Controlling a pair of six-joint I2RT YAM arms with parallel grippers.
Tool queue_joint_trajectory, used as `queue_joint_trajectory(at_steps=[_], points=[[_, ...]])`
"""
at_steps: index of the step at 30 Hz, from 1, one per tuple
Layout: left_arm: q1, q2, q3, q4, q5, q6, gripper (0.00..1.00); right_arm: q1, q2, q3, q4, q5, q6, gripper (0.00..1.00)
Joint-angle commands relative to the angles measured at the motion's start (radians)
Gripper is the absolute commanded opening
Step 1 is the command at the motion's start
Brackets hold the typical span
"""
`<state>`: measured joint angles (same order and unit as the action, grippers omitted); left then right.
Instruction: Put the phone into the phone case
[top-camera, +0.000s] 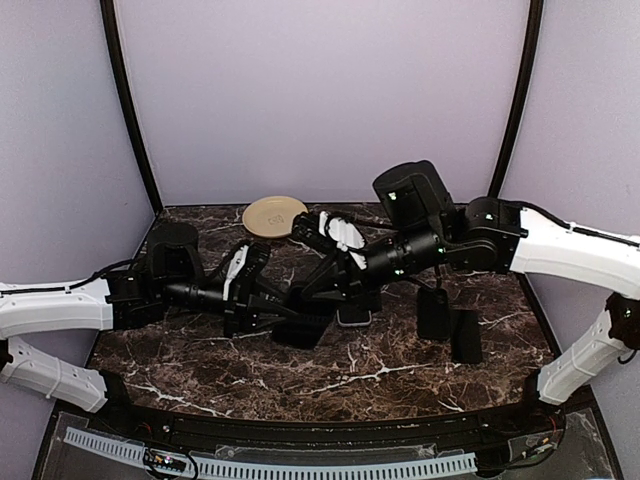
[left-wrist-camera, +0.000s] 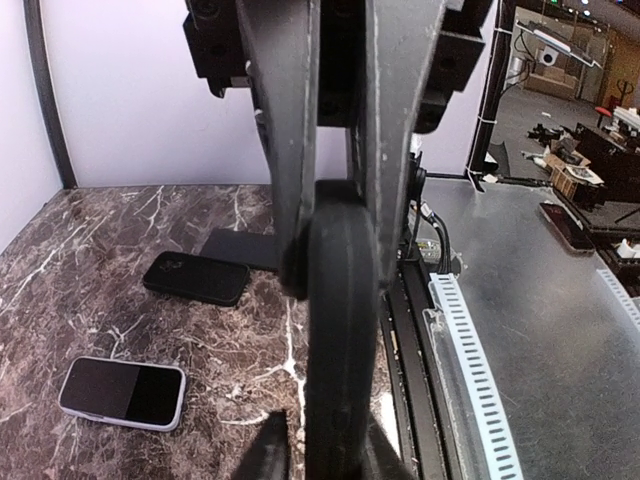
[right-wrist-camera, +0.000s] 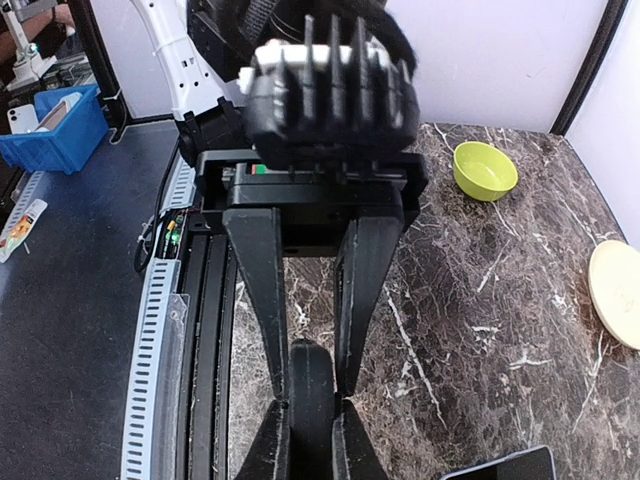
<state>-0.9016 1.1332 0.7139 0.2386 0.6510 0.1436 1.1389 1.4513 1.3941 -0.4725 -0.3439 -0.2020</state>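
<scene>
Both arms reach inward, meeting over the middle of the marble table (top-camera: 400, 375). The left gripper (left-wrist-camera: 325, 445) and right gripper (right-wrist-camera: 310, 425) face each other, each pinching the black phone case (left-wrist-camera: 340, 330), which is held edge-on between them above the table. The white-edged phone (left-wrist-camera: 122, 391) lies flat, screen up, on the table, apart from the case. A black handset (left-wrist-camera: 195, 277) lies near it; the mark on it is too small to read. A tan plate (top-camera: 275, 215) sits at the back and a green bowl (right-wrist-camera: 485, 170) near the table edge.
</scene>
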Motion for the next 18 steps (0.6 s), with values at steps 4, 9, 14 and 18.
queue_joint_trajectory(at_steps=[4,9,14,18], points=[[-0.006,0.019,0.032,0.035,0.053,-0.038,0.00,-0.007,-0.058,-0.001,0.113,-0.030,0.024,0.00],[-0.001,-0.028,0.011,0.126,0.030,-0.106,0.00,-0.008,-0.128,-0.120,0.202,0.012,0.067,0.41],[0.047,-0.105,-0.089,0.333,0.027,-0.240,0.00,-0.020,-0.218,-0.301,0.380,0.023,0.160,0.65],[0.065,-0.105,-0.116,0.429,0.060,-0.293,0.00,-0.024,-0.209,-0.368,0.502,-0.020,0.243,0.63]])
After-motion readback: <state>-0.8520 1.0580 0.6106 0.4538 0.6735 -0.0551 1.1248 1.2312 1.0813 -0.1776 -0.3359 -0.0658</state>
